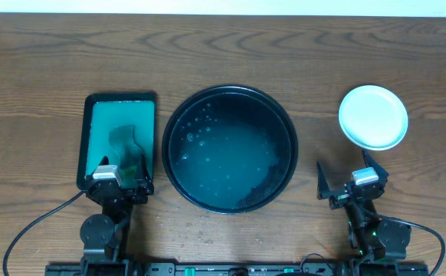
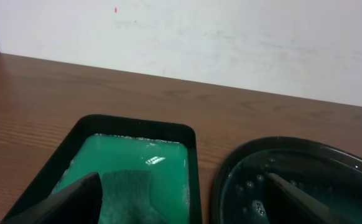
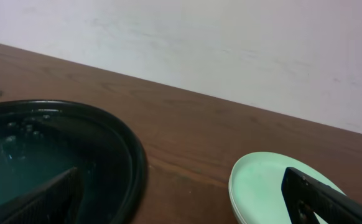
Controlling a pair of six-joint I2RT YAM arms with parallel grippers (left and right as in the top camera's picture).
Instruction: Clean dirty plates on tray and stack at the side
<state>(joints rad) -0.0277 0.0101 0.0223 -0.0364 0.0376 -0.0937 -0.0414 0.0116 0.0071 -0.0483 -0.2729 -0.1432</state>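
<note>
The black round tray [image 1: 231,89] sits mid-table and holds bubbly water; no plate shows in it. It also shows in the left wrist view [image 2: 231,168] and the right wrist view [image 3: 134,162]. The plates [image 1: 373,116] are stacked at the right of the table, pale mint-white, with the top face looking clean; their layered rims show in the right wrist view [image 3: 268,183]. My left gripper [image 1: 121,170] [image 2: 187,208] is open and empty over the near end of the green tray. My right gripper [image 1: 349,176] [image 3: 181,205] is open and empty, between the black tray and the plates.
A rectangular green tray [image 1: 120,97] [image 2: 137,121] with a black rim stands left of the black tray and holds green liquid. A grey cloth [image 1: 127,146] [image 2: 128,193] lies in it. A white wall runs behind the far table edge.
</note>
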